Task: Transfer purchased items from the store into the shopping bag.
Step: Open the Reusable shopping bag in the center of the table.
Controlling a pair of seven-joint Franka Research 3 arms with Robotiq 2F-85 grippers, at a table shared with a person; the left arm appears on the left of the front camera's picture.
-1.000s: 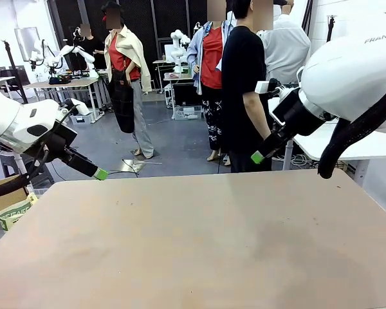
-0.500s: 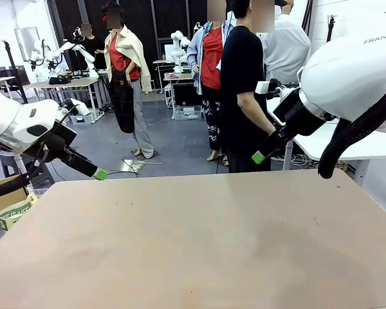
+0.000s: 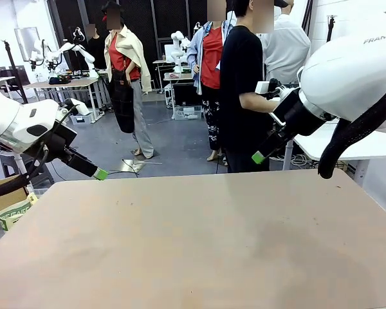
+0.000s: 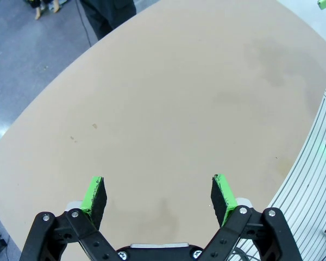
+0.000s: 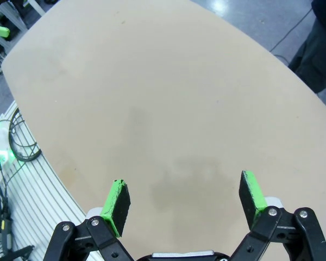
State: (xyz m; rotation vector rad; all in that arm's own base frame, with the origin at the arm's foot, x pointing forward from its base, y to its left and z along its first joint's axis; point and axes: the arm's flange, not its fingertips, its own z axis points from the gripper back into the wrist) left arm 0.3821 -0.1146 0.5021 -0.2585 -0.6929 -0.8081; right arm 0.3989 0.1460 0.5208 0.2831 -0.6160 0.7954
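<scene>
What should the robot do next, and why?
Probably just wait, arms up. The left gripper and right gripper are open and hold nothing, each up over the table, and the person at the far edge stands side-on with hands off it. Reaching now would likely grab nothing.

Tabletop (image 3: 193, 244) lies free before left claw (image 4: 157, 184) and right claw (image 5: 184, 185); person (image 3: 241, 96) stands beyond.

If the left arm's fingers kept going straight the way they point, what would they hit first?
Most likely the table top: the left fingers aim down at it, and nothing shows in between.
</scene>
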